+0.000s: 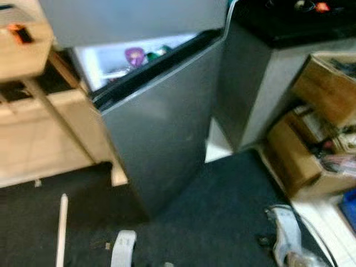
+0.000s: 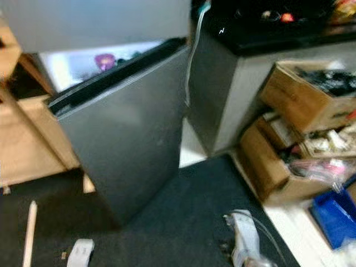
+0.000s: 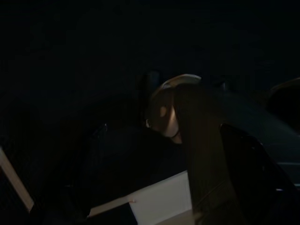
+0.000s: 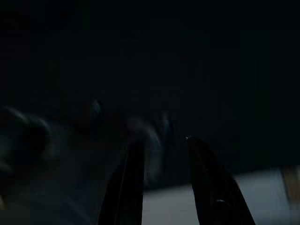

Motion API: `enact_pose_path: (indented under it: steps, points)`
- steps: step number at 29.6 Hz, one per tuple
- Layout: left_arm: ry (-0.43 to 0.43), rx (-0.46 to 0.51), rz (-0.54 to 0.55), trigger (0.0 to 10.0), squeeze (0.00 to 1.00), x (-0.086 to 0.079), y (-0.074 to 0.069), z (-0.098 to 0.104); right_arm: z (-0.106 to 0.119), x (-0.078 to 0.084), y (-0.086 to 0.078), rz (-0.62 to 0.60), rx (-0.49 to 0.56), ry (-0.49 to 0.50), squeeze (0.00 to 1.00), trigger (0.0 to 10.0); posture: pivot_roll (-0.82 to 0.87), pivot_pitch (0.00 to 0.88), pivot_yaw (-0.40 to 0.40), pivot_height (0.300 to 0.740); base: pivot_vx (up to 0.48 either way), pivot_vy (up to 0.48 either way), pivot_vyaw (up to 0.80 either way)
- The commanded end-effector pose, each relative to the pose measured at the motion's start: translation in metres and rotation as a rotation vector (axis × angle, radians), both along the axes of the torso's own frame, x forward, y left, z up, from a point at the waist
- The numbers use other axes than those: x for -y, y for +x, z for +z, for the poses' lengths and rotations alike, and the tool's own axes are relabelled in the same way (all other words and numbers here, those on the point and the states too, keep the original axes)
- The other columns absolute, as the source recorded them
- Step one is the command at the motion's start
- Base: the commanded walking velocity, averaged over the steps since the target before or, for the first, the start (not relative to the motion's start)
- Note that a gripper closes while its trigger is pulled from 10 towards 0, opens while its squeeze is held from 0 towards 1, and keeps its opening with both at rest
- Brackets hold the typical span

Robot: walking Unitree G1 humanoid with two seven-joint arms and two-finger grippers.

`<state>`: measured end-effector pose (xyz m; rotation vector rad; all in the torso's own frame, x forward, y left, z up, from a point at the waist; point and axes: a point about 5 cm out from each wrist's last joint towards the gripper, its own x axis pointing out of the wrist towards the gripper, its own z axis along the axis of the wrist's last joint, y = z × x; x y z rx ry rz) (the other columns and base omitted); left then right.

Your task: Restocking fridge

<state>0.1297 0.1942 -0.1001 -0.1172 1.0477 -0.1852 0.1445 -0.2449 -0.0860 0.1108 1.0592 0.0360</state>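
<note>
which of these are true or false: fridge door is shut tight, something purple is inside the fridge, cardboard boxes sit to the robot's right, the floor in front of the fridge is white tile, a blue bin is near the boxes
1. The fridge door is shut tight. False: it stands ajar, with the lit interior showing above its top edge.
2. A purple item sits inside the fridge. True.
3. Cardboard boxes are stacked to the robot's right. True.
4. The floor in front of the fridge is white tile. False: a dark mat lies there.
5. A blue bin is beside the boxes. True.
</note>
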Motion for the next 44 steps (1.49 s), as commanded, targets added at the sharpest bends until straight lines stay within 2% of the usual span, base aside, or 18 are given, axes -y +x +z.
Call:
enact_pose_path:
  steps: [1, 3, 6, 13, 14, 19, 23, 28, 32, 35, 37, 40, 44]
  points:
    - [0.012, -0.005, 0.001, 10.0, 0.0, -0.002, 0.002, 0.0, -0.003, 0.006, -0.011, -0.042, -0.035, -0.028, 0.0, 10.0, 0.0, 0.002, -0.016, 0.74, 0.0, 0.0, 0.66]
    - [0.014, 0.0, 0.004, 10.0, 0.0, -0.002, 0.005, 0.001, -0.005, 0.011, -0.022, -0.07, -0.065, -0.042, 0.0, 10.0, -0.01, 0.0, -0.019, 0.74, 0.0, 0.0, 0.66]
    - [0.015, 0.002, 0.007, 10.0, 0.0, -0.002, 0.007, 0.002, -0.005, 0.013, -0.023, -0.09, -0.065, -0.046, 0.0, 10.0, -0.01, 0.0, -0.02, 0.74, 0.0, 0.0, 0.66]
    - [0.008, 0.013, 0.015, 10.0, 0.0, 0.004, 0.016, 0.004, 0.002, 0.016, -0.004, -0.103, -0.013, -0.066, 0.0, 10.0, -0.01, 0.0, -0.021, 0.74, 0.0, 0.0, 0.67]
    - [0.007, 0.018, 0.017, 10.0, 0.0, 0.005, 0.018, 0.004, 0.003, 0.013, 0.003, -0.093, 0.002, -0.069, 0.0, 10.0, -0.01, 0.0, -0.023, 0.74, 0.0, 0.0, 0.68]
    - [0.004, 0.029, 0.027, 10.0, 0.0, 0.005, 0.022, 0.006, 0.006, 0.006, 0.014, -0.072, 0.026, -0.065, 0.0, 10.0, -0.01, 0.0, -0.026, 0.74, 0.0, 0.0, 0.68]
    - [0.007, 0.031, 0.034, 10.0, 0.0, 0.005, 0.022, 0.006, 0.005, 0.005, 0.015, -0.076, 0.022, -0.074, 0.0, 10.0, 0.0, 0.0, -0.034, 0.74, 0.0, 0.0, 0.61]
    - [0.01, 0.013, 0.035, 10.0, 0.0, 0.005, 0.015, 0.003, 0.004, 0.007, 0.011, -0.088, 0.007, -0.105, 0.0, 10.0, -0.01, 0.0, -0.034, 0.74, 0.0, 0.0, 0.0]
    - [-0.001, -0.002, 0.023, 10.0, 0.0, 0.008, 0.01, 0.001, 0.003, 0.007, 0.009, -0.088, 0.006, -0.101, 0.0, 10.0, -0.01, 0.0, -0.033, 0.74, 0.0, -0.465, 0.0]
    - [-0.004, -0.011, 0.016, 10.0, 0.0, 0.01, 0.008, 0.0, 0.003, 0.003, 0.01, -0.065, 0.015, -0.092, 0.0, 10.0, -0.01, 0.0, -0.027, 0.74, 0.0, -0.465, 0.0]
    - [-0.004, -0.011, 0.017, 10.0, 0.0, 0.009, 0.009, 0.0, 0.003, 0.003, 0.012, -0.02, 0.008, -0.128, 0.0, 10.0, -0.01, 0.0, -0.026, 0.74, 0.0, -0.465, 0.74]
    - [0.004, -0.001, 0.037, 10.0, 0.0, 0.008, 0.012, 0.002, 0.004, 0.002, 0.015, 0.026, 0.009, -0.167, 0.0, 10.0, -0.01, 0.0, -0.023, 0.74, 0.0, 0.0, 0.74]
    - [0.008, 0.005, 0.038, 10.0, 0.0, 0.007, 0.015, 0.002, 0.005, 0.0, 0.017, 0.053, 0.008, -0.17, 0.0, 10.0, -0.01, 0.0, -0.022, 0.74, 0.0, 0.0, 0.74]
